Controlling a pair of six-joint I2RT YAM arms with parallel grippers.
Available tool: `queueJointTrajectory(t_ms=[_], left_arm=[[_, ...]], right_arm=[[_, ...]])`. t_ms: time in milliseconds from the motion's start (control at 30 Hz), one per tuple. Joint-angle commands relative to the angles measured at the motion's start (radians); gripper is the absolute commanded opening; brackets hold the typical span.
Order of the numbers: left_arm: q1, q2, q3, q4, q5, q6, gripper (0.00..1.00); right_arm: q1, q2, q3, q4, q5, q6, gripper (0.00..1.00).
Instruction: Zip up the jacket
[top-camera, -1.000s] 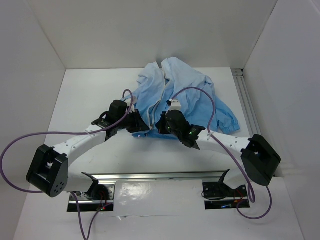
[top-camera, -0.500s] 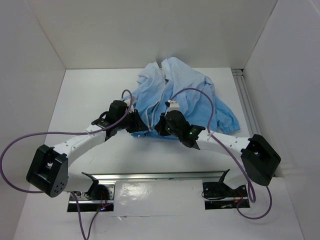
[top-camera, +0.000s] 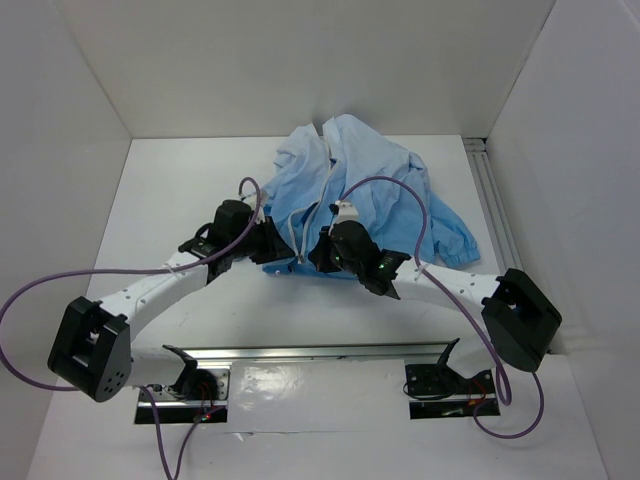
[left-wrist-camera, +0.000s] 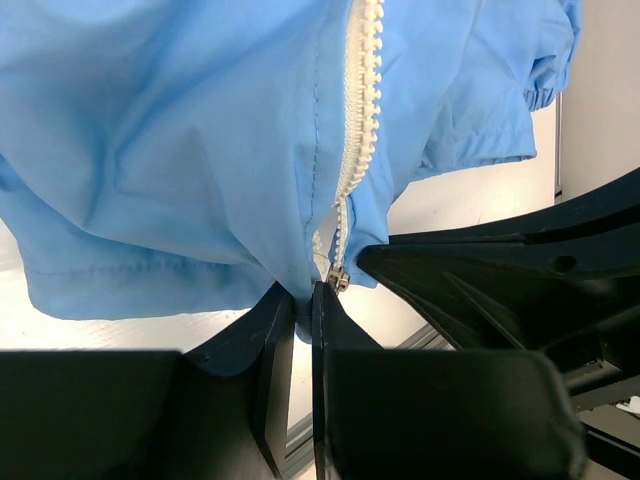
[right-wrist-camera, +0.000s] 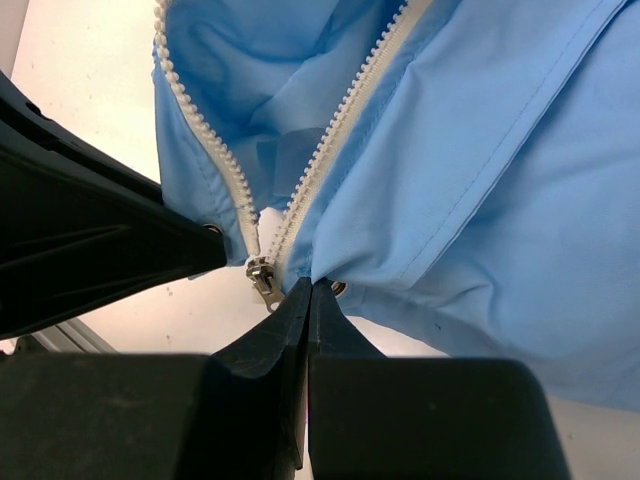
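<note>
The jacket (top-camera: 375, 190) is seen bunched at upper centre of the overhead view. Its hem is pinched left of the zipper (left-wrist-camera: 356, 120) by the left gripper (left-wrist-camera: 303, 297) and right of it by the right gripper (right-wrist-camera: 307, 292). The slider (right-wrist-camera: 262, 278) is left ungripped between them. The thin fabric could be dragged out of either pinch by an uneven pull.

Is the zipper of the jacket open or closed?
Open: on the jacket, the two tooth rows part just above the slider at the hem.

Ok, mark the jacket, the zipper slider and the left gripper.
jacket (top-camera: 385, 150): top view, bare blue fabric.
zipper slider (right-wrist-camera: 262, 278): right wrist view, its metal body.
left gripper (left-wrist-camera: 303, 298): left wrist view, between the fingertips pinching the fabric.
</note>
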Motion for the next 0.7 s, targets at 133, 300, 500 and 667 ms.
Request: queueJointTrajectory(t_ms=[133,300,500,667], left_arm=[[0.005,-0.054,0.024,0.016,-0.014,0.000,0.00],[0.005,-0.077,-0.012,0.029,-0.014,0.000,0.00],[0.005,-0.056,-0.012,0.038,-0.003,0.000,0.00],[0.005,-0.047,-0.012,0.038,-0.003,0.000,0.00]], right_arm=[[0.009,-0.018,-0.005,0.016,0.004,0.013,0.00],[0.009,-0.009,-0.005,0.016,0.004,0.013,0.00],[0.009,-0.009,0.004,0.016,0.004,0.013,0.00],[0.009,-0.009,0.004,0.016,0.004,0.013,0.00]])
